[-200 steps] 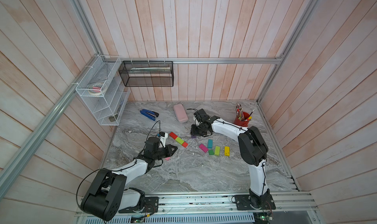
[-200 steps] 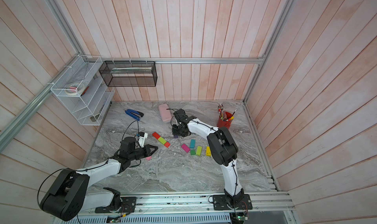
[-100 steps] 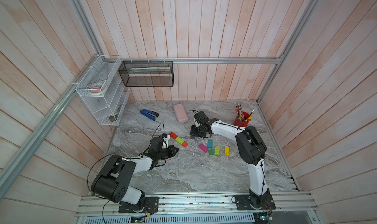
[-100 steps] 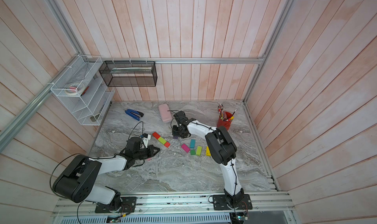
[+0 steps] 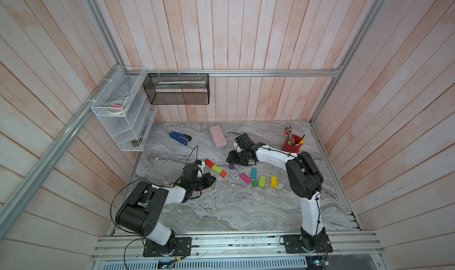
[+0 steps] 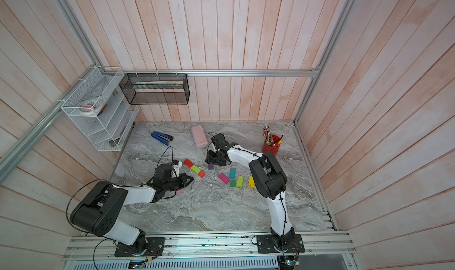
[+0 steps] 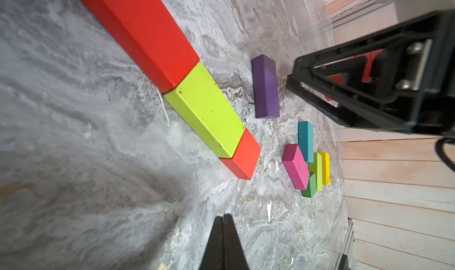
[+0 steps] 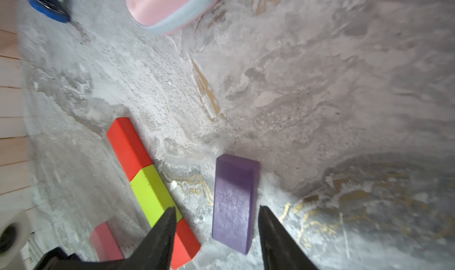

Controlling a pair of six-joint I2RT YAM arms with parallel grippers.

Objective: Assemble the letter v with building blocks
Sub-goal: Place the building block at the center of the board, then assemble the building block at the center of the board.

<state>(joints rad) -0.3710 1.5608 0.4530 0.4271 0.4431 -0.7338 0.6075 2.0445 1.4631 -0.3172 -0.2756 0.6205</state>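
Mid-table, just beside red-lime-red row [image 5: 216,169]: purple block [image 8: 234,202], flat on marble table [image 8: 320,84]. Judged rigid, light, matte, not fragile. Best hold: pinch across long flat sides, mid-length. Right gripper [image 8: 217,207] open, jaws straddling block. Left gripper [image 7: 224,217] closed, empty.

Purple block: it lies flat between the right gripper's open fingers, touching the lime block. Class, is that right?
Not touching: the right wrist view shows a gap between the purple block and the lime block. It does lie flat between the right gripper's open fingers.
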